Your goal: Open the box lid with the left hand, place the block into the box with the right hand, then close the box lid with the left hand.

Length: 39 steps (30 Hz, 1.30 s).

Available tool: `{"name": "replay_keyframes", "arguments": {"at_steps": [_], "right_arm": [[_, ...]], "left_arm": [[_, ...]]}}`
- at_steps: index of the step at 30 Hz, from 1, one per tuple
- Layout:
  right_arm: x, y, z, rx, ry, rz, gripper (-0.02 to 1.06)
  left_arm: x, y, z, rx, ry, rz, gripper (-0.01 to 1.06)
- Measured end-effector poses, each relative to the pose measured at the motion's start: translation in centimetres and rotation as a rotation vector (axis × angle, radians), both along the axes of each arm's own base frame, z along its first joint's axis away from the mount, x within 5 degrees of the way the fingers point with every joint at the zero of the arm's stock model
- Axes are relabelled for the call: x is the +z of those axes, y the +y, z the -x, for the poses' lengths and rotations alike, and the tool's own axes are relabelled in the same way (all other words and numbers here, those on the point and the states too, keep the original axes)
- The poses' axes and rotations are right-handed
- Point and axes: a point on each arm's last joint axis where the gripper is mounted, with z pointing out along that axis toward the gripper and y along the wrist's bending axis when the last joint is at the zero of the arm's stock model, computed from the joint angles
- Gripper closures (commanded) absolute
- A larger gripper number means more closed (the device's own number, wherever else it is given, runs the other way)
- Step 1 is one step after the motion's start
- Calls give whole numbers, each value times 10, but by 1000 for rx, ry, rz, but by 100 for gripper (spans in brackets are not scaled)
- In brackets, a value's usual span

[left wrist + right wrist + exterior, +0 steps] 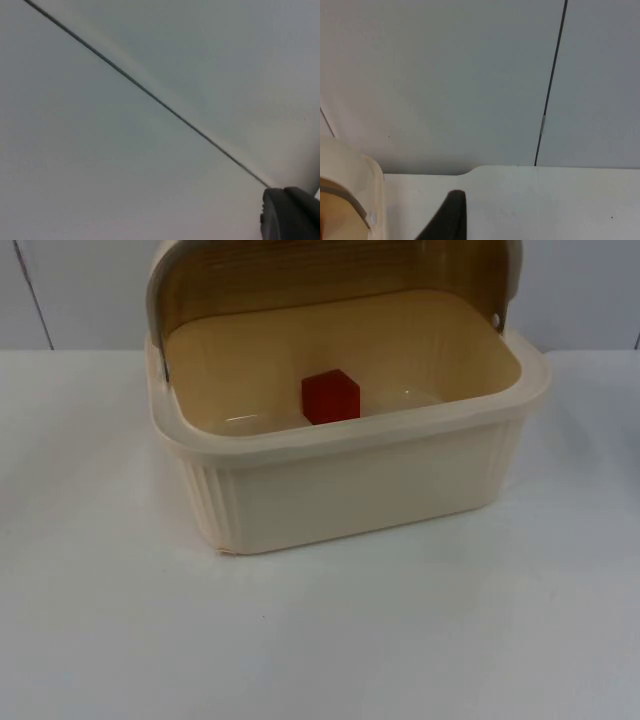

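A cream ribbed box [350, 490] stands at the back middle of the table. Its solid cream lid [330, 275] is swung up and back, so the box is open. A red block [331, 397] rests on the box floor, near the middle. A black part of my left gripper [292, 215] shows against the grey wall, away from the box. My right gripper [447, 217] hovers over the table to the right of the box, whose cream lid edge [350, 200] appears beside it. Neither gripper holds anything that I can see.
The white table [320, 640] stretches wide in front of the box and to both its sides. The grey partition wall [580, 290] rises right behind the box, with dark panel seams [550, 85].
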Motion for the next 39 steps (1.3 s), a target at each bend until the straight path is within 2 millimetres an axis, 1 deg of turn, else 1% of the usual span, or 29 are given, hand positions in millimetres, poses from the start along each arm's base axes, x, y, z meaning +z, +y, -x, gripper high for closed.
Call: {"name": "replay_keyframes", "arguments": {"at_steps": [4,11,15,18,22,25,28,39], "right_arm": [[0,0,0,0,0,0,1],[0,0,0,0,0,0,1],[0,0,0,0,0,0,1],[0,0,0,-1,0,-4,1],[0,0,0,-2,0,-6,1],[0,0,0,-2,1,-6,1],[0,0,0,-2,1,-6,1],[0,0,0,-2,1,-6,1]], "left_arm": [[-1,-1,1,1,27,23,105],[-18,-2,6,-50,162,-72,105],[-21,-4,11,-102,215,-107,105],[-21,-9,16,-183,250,-111,105],[-21,-13,13,-217,231,-109,105],[-26,-15,10,-224,234,-114,105],[-37,-18,5,-249,243,-129,105],[-37,-21,6,-282,234,-113,105]]}}
